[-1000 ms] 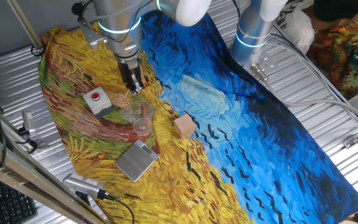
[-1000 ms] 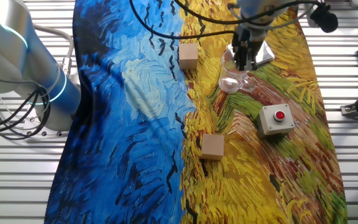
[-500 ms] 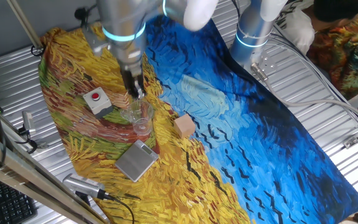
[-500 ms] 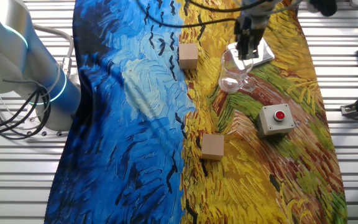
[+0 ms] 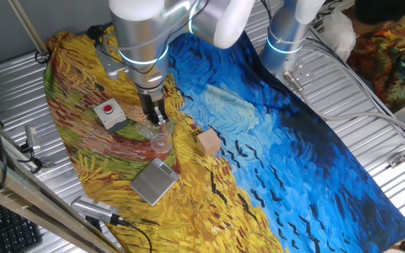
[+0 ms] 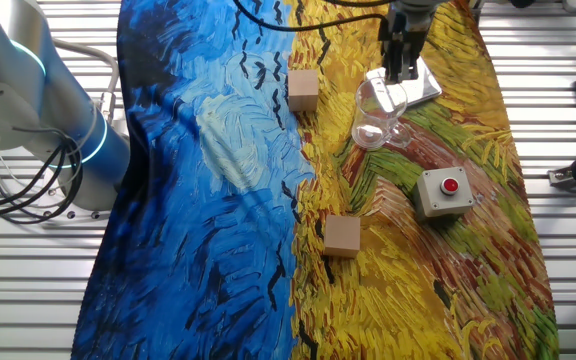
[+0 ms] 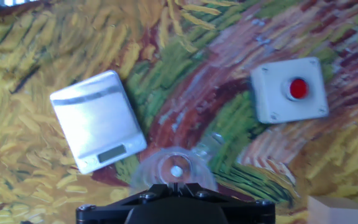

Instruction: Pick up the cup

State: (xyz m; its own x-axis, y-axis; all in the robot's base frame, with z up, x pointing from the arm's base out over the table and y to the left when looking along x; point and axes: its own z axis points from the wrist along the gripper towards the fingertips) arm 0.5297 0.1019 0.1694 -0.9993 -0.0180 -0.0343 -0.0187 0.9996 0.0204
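Note:
The clear cup (image 5: 159, 136) stands on the yellow part of the painted cloth, between the grey box and a tan block. It also shows in the other fixed view (image 6: 373, 116) and in the hand view (image 7: 174, 169), seen from above. My gripper (image 5: 155, 117) (image 6: 400, 70) hangs just over the cup's rim, on the side toward the silver scale. In the hand view the gripper (image 7: 174, 185) shows its black fingers pressed together with only a thin slit between them. It holds nothing, and the cup rests on the cloth.
A grey box with a red button (image 5: 110, 114) (image 7: 289, 89) lies beside the cup. A silver scale (image 5: 155, 180) (image 7: 98, 120) lies on its other side. One tan wooden block (image 5: 208, 142) sits close by, and another (image 6: 342, 235) lies farther off. Metal slats surround the cloth.
My gripper has slid sideways over the cup toward the silver scale. The cup has not moved.

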